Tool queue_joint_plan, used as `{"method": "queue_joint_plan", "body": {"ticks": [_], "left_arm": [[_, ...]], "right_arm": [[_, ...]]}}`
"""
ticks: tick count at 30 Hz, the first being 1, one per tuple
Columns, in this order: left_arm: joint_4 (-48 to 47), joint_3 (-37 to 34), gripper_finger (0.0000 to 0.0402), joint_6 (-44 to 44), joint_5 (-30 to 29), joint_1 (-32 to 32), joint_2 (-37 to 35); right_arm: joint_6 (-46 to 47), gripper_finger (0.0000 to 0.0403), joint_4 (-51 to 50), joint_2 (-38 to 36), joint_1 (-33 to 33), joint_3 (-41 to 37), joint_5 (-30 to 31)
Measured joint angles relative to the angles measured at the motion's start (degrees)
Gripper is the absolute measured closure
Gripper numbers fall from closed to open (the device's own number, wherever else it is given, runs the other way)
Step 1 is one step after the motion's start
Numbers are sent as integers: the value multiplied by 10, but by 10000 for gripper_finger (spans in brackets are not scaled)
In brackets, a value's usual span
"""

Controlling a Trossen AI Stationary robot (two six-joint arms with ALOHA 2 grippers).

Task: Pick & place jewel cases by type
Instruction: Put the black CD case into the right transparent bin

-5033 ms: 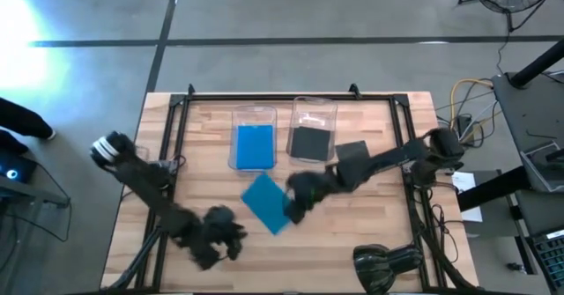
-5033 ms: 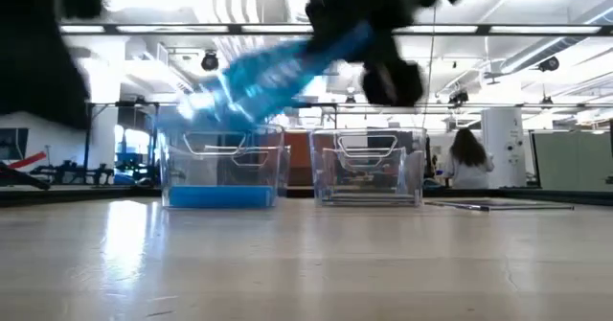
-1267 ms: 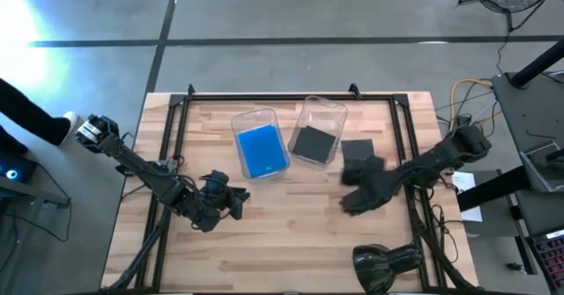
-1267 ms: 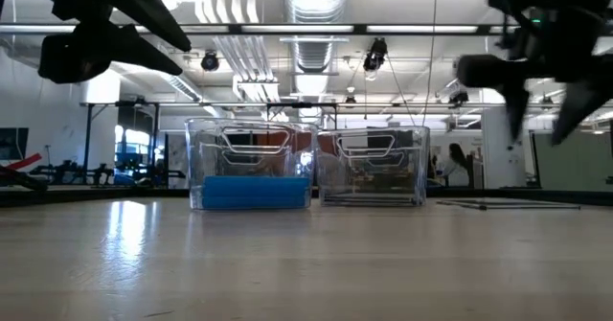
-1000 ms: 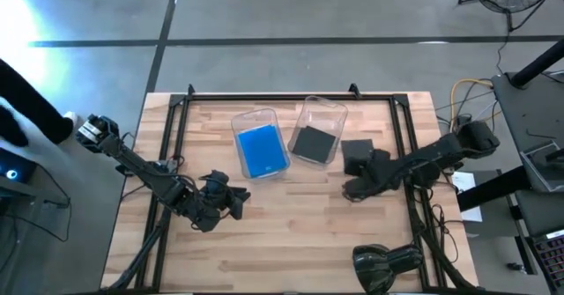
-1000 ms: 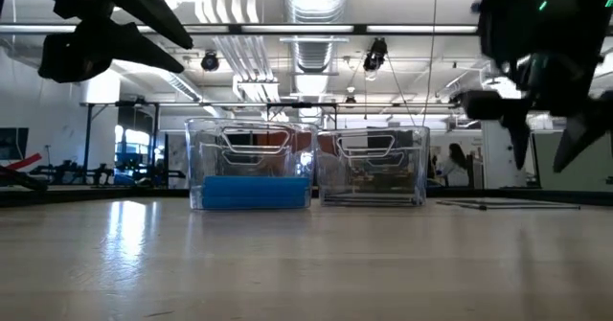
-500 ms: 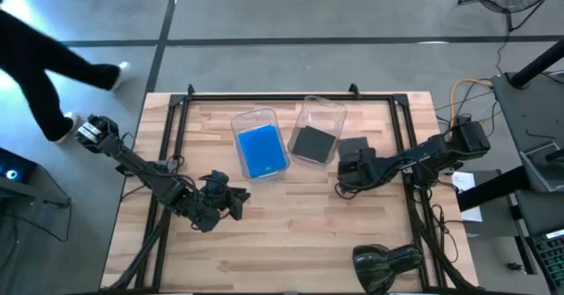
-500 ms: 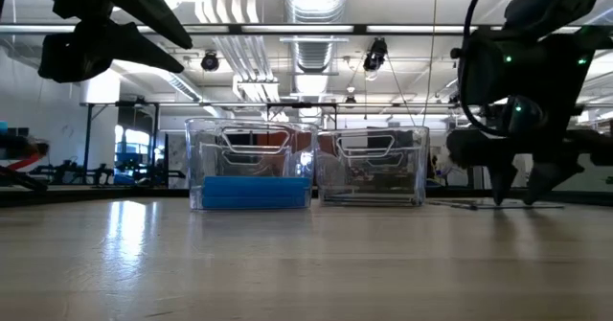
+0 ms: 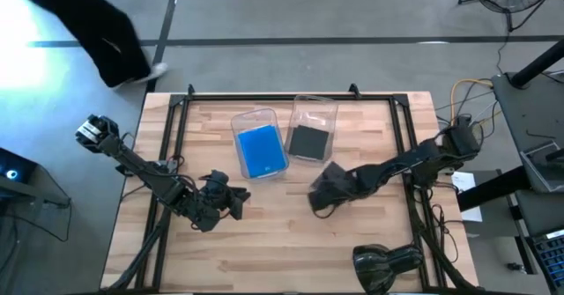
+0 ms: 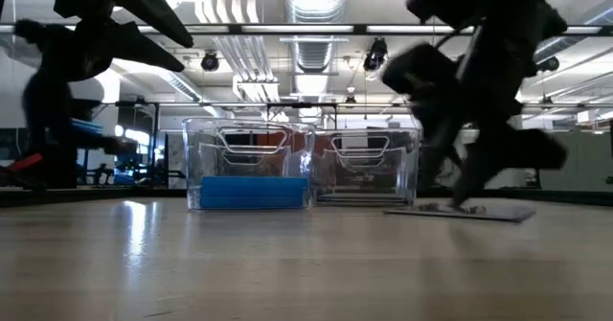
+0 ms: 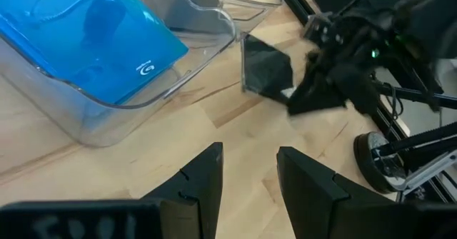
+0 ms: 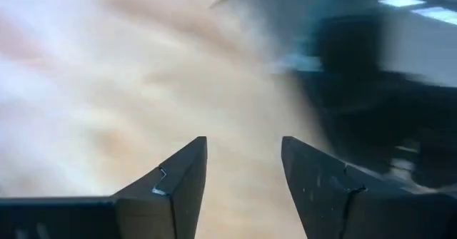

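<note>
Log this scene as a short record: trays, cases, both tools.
left clear tray: holds a blue jewel case; how many are stacked cannot be told
right clear tray: holds a dark jewel case
loose dark case: flat on the table in front of the right tray, outside it
right tool: open, low over the table by the loose dark case, nothing between its fingers
left tool: open, empty, hovering in front of the left tray
person: walking past beyond the table's far left corner
</note>
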Motion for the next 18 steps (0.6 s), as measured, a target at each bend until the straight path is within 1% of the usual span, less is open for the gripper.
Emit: {"method": "queue_joint_plan", "body": {"ticks": [4, 6, 7, 9, 11, 12, 14, 15, 17, 18], "left_arm": [[1, 0, 287, -8, -1, 0, 5], [2, 0, 287, -22, 2, 0, 11], [6, 0, 287, -28, 5, 0, 15], [13, 0, 287, -40, 12, -2, 22], [23, 0, 287, -43, 19, -5, 29], [32, 0, 287, -43, 19, -6, 34], [50, 0, 287, -43, 20, -8, 43], [54, 0, 287, -43, 20, -8, 46], [71, 1, 287, -43, 19, -8, 57], [77, 2, 287, -43, 19, -8, 62]], "right_arm": [[3, 228, 216, 86, 0, 0, -31], [2, 227, 284, 117, -3, 7, -53], [-2, 228, 310, 123, -2, 17, -55], [-21, 230, 297, 114, 4, 28, -43], [-51, 233, 244, 82, 8, 47, -16], [-73, 234, 198, 55, 11, 59, 6], [-107, 237, 44, 11, 18, 86, 82], [-109, 237, -47, -7, 23, 103, 126], [-67, 237, -237, -26, 33, 124, 201], [-27, 237, -313, -33, 35, 128, 215]]}}
